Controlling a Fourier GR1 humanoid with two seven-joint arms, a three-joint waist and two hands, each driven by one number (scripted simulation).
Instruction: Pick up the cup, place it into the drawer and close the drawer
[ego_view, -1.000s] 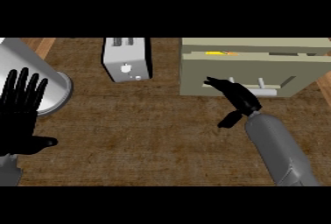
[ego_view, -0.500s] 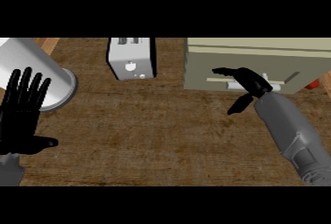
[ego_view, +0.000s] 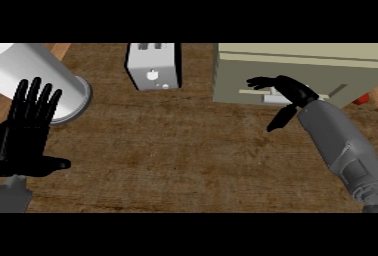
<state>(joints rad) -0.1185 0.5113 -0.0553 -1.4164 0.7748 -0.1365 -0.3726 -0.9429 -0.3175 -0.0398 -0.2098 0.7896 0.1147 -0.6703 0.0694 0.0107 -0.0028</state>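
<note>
Head view. The brown wood-grain bench (ego_view: 192, 160) fills the field. At its upper right stands the beige drawer (ego_view: 240, 70) unit, its front facing me and looking nearly or fully pushed in. At upper left is a tall white cylinder (ego_view: 33, 75). A white toaster (ego_view: 153, 67) stands between the two. My left robot hand (ego_view: 26, 135) rests at the left edge, fingers straight and spread, holding nothing. My right robot hand (ego_view: 291, 90) lies against the drawer front, fingers loosely extended and apart, thumb hanging down, pinching nothing, beside the pale handle (ego_view: 272, 99). A small red object (ego_view: 363, 97) shows at the right edge. The cup appears nowhere in view, so I judge it is already inside the drawer. The drawer should behave as a stiff sliding box. It is best pushed with flat fingers on its front near the handle, at mid-width, so it runs straight.
</note>
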